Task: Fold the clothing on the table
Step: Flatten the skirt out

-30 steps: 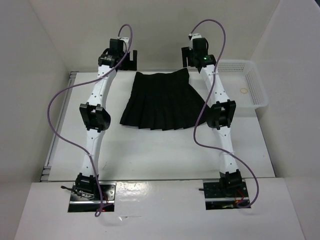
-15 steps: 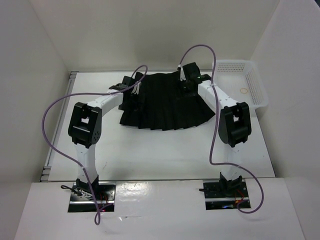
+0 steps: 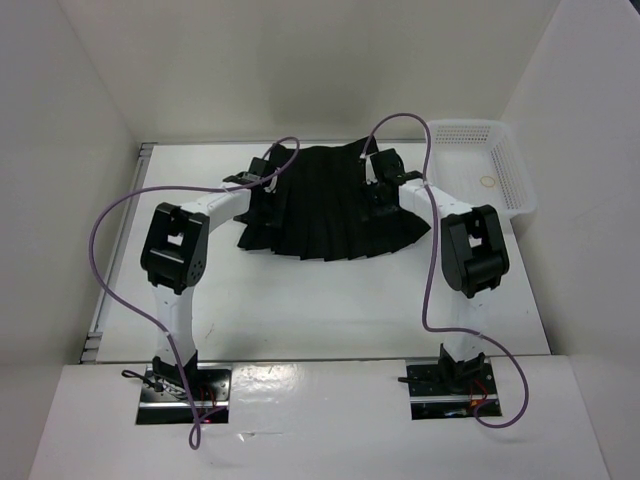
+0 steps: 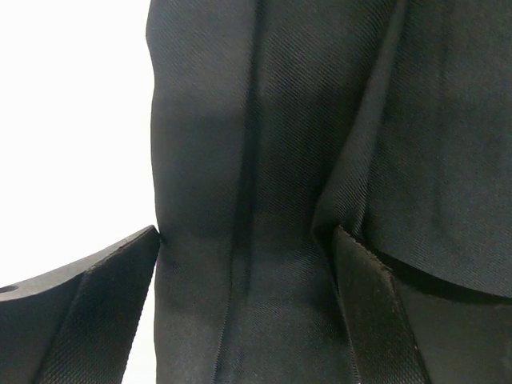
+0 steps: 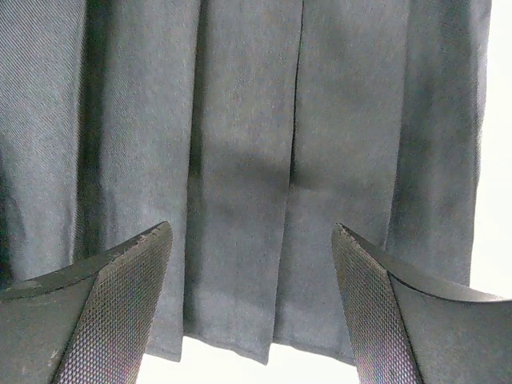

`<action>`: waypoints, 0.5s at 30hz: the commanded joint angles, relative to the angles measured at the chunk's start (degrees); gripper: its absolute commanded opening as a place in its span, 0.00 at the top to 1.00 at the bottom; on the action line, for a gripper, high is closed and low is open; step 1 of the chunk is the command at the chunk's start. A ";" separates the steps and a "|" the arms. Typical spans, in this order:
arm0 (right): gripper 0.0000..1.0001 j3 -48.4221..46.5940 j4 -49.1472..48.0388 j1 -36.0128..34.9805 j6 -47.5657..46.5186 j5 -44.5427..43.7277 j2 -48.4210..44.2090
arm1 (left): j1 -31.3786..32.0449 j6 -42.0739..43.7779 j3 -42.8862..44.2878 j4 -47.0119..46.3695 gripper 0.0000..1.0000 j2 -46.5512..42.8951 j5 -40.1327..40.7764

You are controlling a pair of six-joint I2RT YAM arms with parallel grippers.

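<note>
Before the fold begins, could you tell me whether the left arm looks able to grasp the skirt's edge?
Probably yes: the left gripper is open right at the black pleated skirt, jaws straddling its edge pleats, nothing between.

Left arm [image 3: 181, 305], right arm [image 3: 466, 318]: white tubular links, bulky black joint housings. Purple cable [image 3: 100, 268] loops alongside each arm. Black base plates [image 3: 215, 385], bolted. Left gripper [image 4: 246, 234], right gripper [image 5: 252, 228]: black wedge-shaped fingers [image 5: 120, 316], fine mesh-textured inner faces.
</note>
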State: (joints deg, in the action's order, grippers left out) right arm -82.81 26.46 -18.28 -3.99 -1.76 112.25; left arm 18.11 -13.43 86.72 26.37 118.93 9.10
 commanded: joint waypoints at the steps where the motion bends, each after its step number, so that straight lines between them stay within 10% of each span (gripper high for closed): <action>1: 0.15 0.10 -5.01 0.09 -0.93 -0.88 0.76 | 1.48 1.91 0.74 2.89 0.07 1.04 2.15; 15: 0.15 3.52 5.26 -2.28 1.62 3.61 3.07 | 3.86 5.52 -5.15 9.83 0.08 -1.95 -3.28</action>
State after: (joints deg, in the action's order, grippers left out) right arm -81.47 27.29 -19.90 -3.14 0.56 116.53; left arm 21.32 -10.39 83.74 28.84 116.68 9.23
